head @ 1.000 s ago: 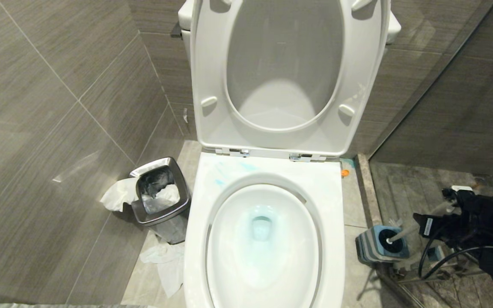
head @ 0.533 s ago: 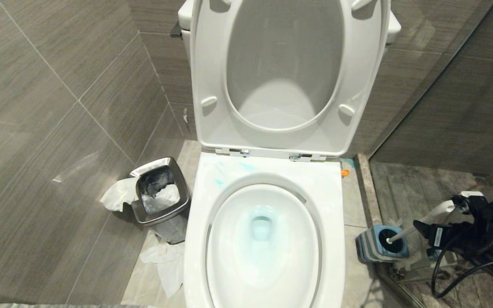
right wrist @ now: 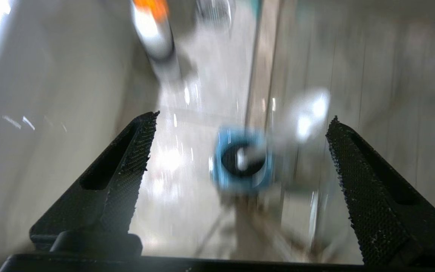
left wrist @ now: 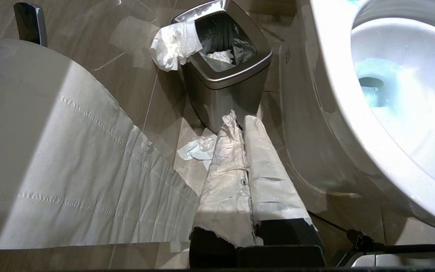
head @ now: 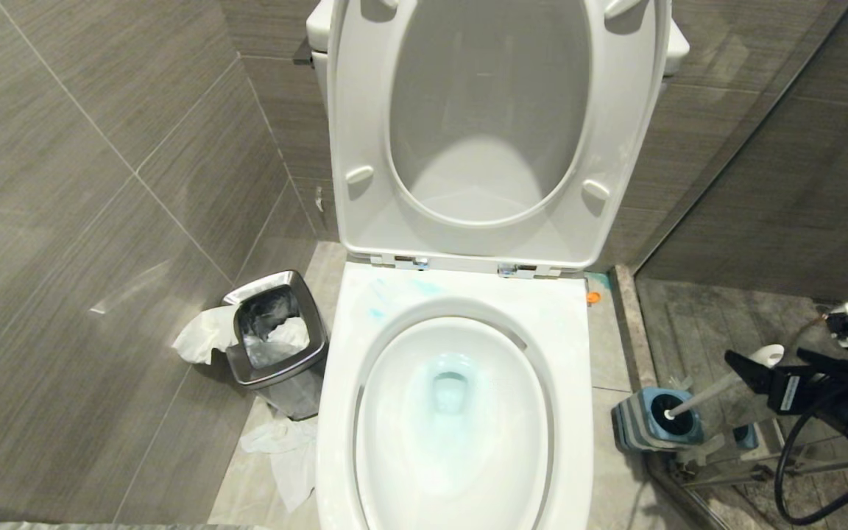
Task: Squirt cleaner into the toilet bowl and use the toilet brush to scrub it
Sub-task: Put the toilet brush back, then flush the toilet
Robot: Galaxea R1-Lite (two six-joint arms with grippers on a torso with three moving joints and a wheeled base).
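Note:
The white toilet bowl stands in the middle with seat and lid raised. Cleaner tints the basin pale blue and streaks the back rim. To its right the toilet brush stands in a blue-and-grey holder, its grey handle leaning right. My right gripper hovers open at the handle's rounded end, not gripping it. In the right wrist view the right gripper has wide-apart fingers framing the blurred holder. My left gripper, paper-wrapped and shut, sits beside the bowl's outer wall.
A steel-rimmed waste bin stuffed with tissue stands left of the toilet, with more tissue on the floor. A toilet paper roll hangs close to the left arm. A raised stone threshold and glass partition run right of the holder.
My right gripper has opened off the brush handle and drawn back to the right. The brush stays leaning in its holder. The left arm has not moved.

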